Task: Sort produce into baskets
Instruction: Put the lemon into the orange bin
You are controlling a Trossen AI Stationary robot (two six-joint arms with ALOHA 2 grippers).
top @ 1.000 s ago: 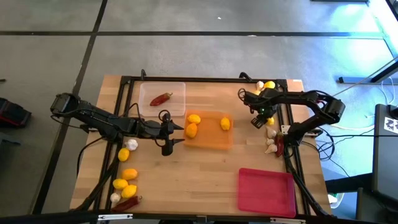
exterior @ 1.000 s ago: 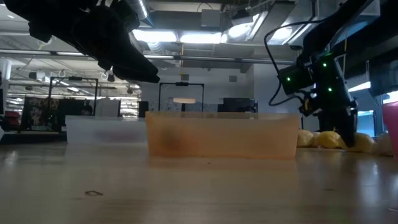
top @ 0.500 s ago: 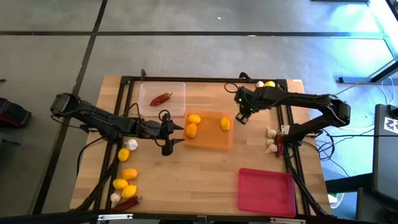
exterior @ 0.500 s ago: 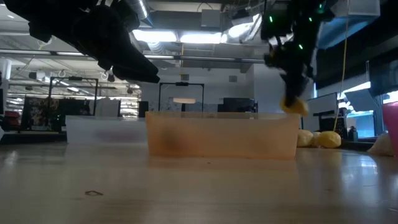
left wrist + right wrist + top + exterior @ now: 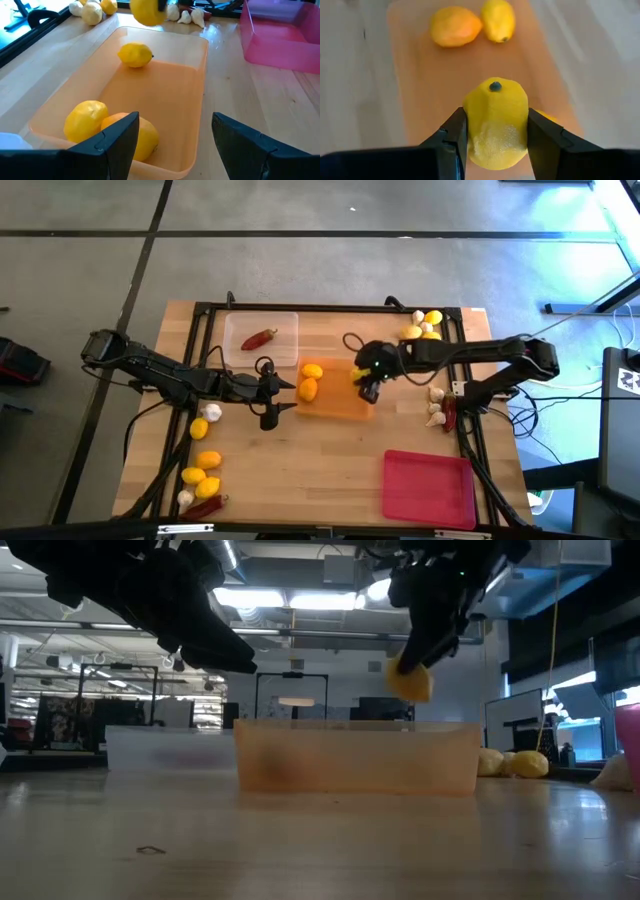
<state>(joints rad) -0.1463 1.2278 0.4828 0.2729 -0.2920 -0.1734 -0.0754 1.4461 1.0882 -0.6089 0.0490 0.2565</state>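
Orange tray (image 5: 340, 408): three lemons inside; two (image 5: 310, 380) at the left end, one under the right arm.
Clear tray (image 5: 285, 330): one chili (image 5: 258, 338).
Red-pink tray (image 5: 428, 490): nothing seen inside.
Right gripper (image 5: 495, 137): pinching a lemon (image 5: 496, 122) above the orange tray's right end.
Left gripper (image 5: 172, 135): fingers spread, holding nothing, at the tray's left end.
Low view only: held lemon (image 5: 410, 681) hangs clear of the rim.
High view only: loose lemons, garlic, chilis along both table edges.
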